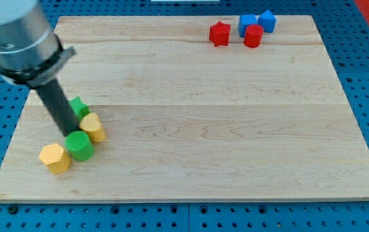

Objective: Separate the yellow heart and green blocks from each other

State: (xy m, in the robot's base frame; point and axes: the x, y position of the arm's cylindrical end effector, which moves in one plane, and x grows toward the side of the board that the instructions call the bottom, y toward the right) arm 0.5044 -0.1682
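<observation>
**Tip Position Within the Yellow–Green Cluster**

The arm carries no jaws, so no open or closed state applies; contact is made only by my tip [72, 133], the lower end of the dark rod.

My tip stands inside a tight cluster near the worktop's [191, 129] left edge in the view. The yellow heart [93, 127] lies just beside the tip toward the view's right. One green block [79, 107] sits just above the tip, partly hidden by the rod. A green cylinder [80, 145] lies just below it, touching the heart. A yellow hexagonal block [55, 158] rests beside the cylinder, toward the view's lower left.

Judgement: the tip sits between the pieces as a wedge — separation is not yet achieved.

Red and blue blocks lie well apart at the view's top right.
</observation>
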